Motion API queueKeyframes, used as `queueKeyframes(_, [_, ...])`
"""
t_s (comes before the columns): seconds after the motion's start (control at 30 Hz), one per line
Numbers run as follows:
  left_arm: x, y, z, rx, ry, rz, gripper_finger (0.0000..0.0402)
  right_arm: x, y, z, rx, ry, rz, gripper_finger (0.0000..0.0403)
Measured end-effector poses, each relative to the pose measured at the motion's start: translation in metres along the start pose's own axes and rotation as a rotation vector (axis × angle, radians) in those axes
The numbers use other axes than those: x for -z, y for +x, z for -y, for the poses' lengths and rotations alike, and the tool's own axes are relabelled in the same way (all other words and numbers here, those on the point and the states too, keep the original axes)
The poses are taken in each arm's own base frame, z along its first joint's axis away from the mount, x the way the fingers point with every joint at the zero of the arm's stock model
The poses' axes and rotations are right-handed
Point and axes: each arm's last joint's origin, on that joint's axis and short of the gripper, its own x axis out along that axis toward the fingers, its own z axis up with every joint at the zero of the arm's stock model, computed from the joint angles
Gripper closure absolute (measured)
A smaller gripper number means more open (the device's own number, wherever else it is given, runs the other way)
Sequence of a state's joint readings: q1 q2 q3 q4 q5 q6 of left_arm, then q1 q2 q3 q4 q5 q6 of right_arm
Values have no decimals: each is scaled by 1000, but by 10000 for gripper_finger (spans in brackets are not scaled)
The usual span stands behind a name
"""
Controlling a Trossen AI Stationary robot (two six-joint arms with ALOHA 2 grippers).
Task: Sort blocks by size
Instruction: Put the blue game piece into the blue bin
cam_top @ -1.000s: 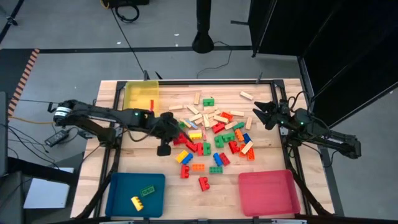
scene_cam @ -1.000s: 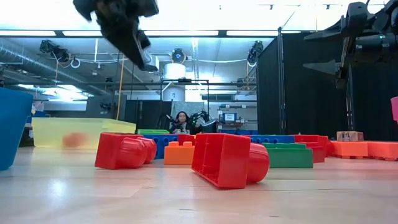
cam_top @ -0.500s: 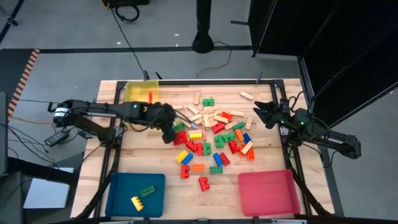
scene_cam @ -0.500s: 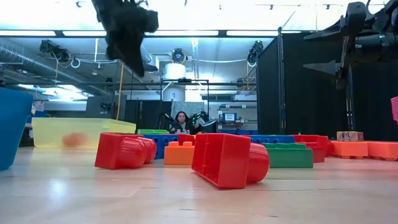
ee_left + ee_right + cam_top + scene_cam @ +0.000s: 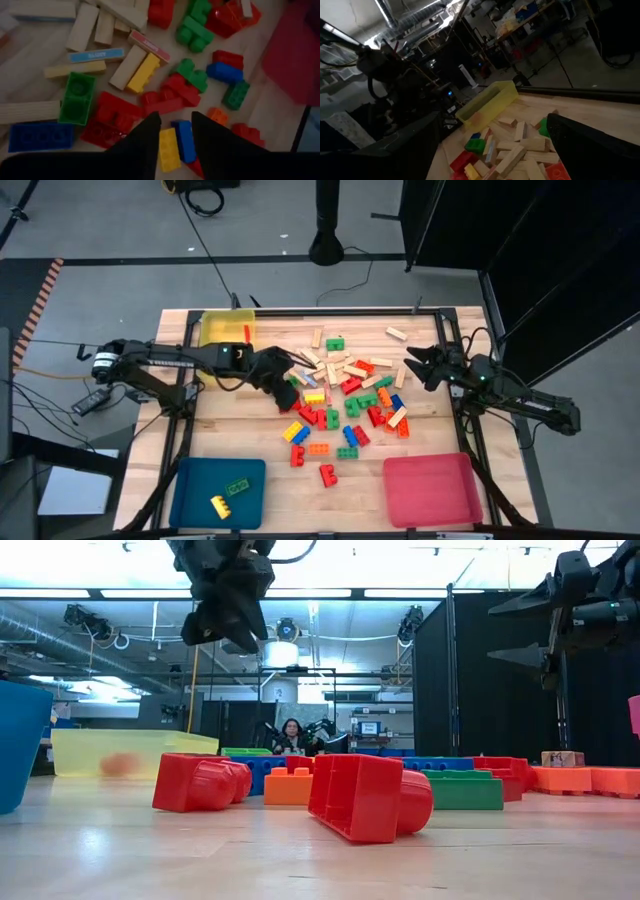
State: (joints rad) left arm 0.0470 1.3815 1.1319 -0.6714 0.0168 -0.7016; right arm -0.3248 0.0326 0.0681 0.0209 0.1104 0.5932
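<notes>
Left wrist view shows the blocks [image 5: 165, 95] heaped mid-table, a yellow brick [image 5: 167, 148] just beneath the left gripper [image 5: 176, 122], its jaws slightly spread and empty. Best to lower straight, straddling one brick only. The right gripper [image 5: 412, 367] waits wide open beside the pile.

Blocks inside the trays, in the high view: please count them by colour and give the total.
Green block: 1, in the blue tray
Yellow block: 1, in the blue tray
Red block: 1, in the yellow tray
Pink tray: 0 blocks
Total: 3
</notes>
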Motion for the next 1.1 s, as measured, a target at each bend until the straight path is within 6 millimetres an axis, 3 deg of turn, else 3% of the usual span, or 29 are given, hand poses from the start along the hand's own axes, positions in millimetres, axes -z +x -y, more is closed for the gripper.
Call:
queueKeyframes(0.3, [17, 17, -14, -177, -263, -120, 222, 4, 0, 3, 27, -9, -42, 29])
queueKeyframes(0.5, [22, 41, -22, -315, -290, -138, 219, 6, 0, 4, 38, -47, -58, 29])
queueKeyframes(0.6, [18, 51, -30, -400, -390, -97, 219, 6, 0, 4, 38, -47, -59, 29])
queueKeyframes(0.83, [9, 53, -43, -478, -683, 36, 219, 6, 0, 4, 38, -56, -60, 29])
queueKeyframes(1.1, [10, 68, -58, -473, -785, 6, 219, 7, 0, 4, 41, -82, -75, 29])
